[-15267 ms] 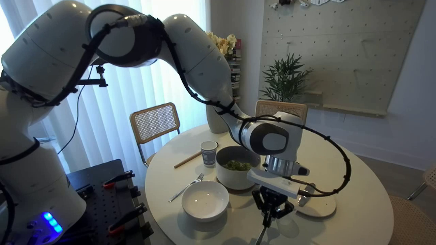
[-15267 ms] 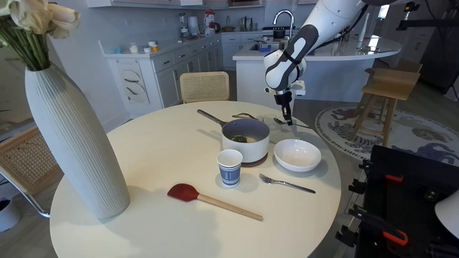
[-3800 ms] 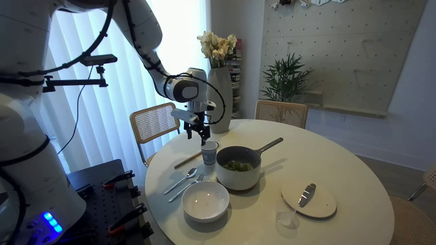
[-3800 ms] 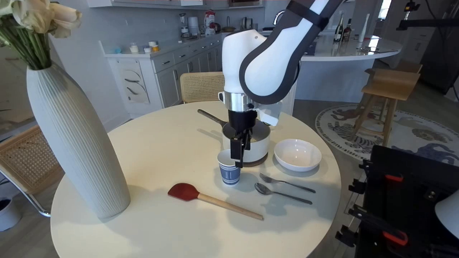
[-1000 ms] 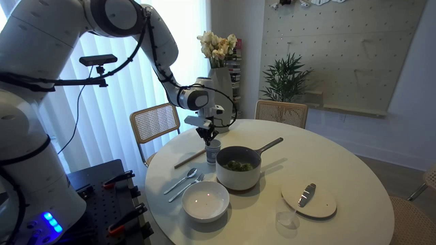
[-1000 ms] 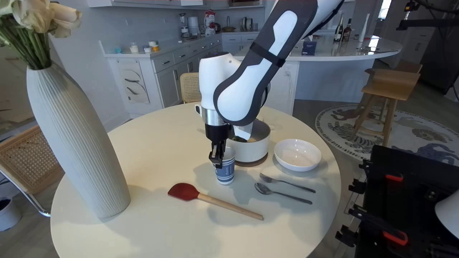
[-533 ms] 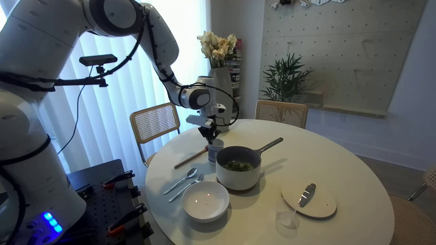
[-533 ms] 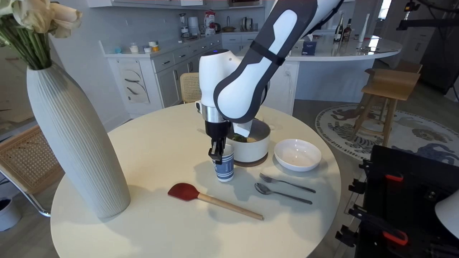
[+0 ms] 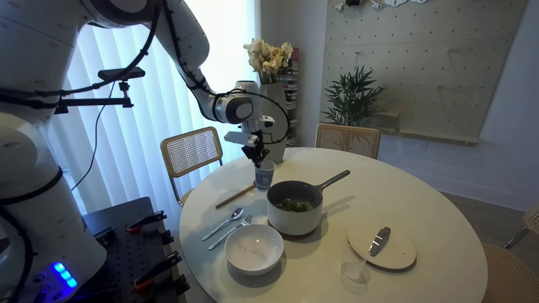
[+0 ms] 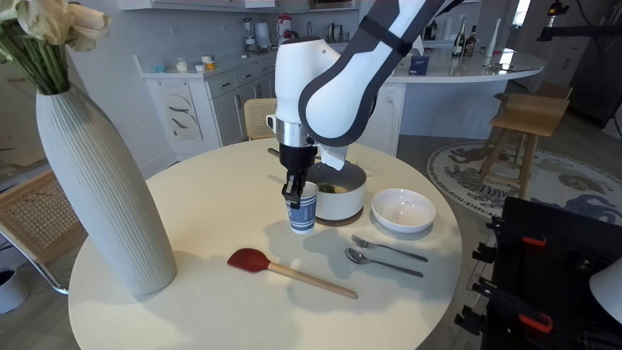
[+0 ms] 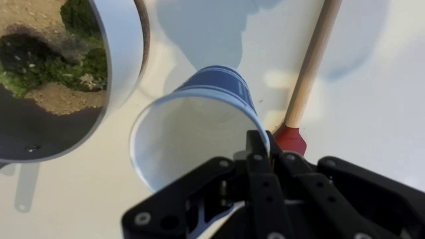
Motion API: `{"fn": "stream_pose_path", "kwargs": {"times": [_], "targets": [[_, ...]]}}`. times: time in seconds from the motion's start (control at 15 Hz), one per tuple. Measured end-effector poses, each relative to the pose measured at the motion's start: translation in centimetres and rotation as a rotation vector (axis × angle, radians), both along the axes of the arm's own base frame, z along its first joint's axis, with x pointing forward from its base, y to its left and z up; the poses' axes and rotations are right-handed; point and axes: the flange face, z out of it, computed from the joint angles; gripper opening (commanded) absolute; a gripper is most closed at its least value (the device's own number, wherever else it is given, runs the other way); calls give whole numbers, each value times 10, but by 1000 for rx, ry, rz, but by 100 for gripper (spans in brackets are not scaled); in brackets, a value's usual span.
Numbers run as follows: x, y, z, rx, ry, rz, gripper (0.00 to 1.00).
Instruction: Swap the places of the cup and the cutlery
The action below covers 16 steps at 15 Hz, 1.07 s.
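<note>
The cup [image 9: 264, 179], a pale paper tumbler with blue bands, hangs in my gripper [image 9: 258, 164] above the table, slightly tilted. In the wrist view my gripper [image 11: 267, 146] is shut on the rim of the cup [image 11: 217, 79], one finger inside and one outside. The cup [image 10: 302, 219] also shows in an exterior view, its shadow apart from its base. The cutlery lies side by side on the table in both exterior views: a silver spoon [image 10: 357, 256] and a silver fork [image 10: 360, 241]. They are out of the wrist view.
A pot [image 9: 290, 221] of food stands beside the cup, its handle pointing away. A white bowl [image 9: 254, 248] is near the fork. A red spatula [image 10: 250, 260] lies near the tall vase [image 10: 104, 194]. A plate [image 9: 400, 254] with a knife and a clear glass [image 9: 355, 272] are farther off.
The spoon, earlier in my gripper, lies beside the fork. My gripper, open at the cup several seconds ago, has shut on its rim and lifted it, shifting it slightly toward the pot.
</note>
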Motion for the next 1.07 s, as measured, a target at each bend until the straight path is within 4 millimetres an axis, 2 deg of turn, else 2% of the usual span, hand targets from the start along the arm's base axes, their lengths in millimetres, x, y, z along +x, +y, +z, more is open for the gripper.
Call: {"fn": "stream_pose_path", "kwargs": {"times": [0.27, 0.6, 0.87, 1.07], "targets": [[-37, 0, 34, 3, -34, -46, 1], [-89, -22, 80, -24, -80, -134, 1], [-123, -52, 108, -64, -109, -196, 1], [-135, -91, 119, -103, -108, -266, 1]]}}
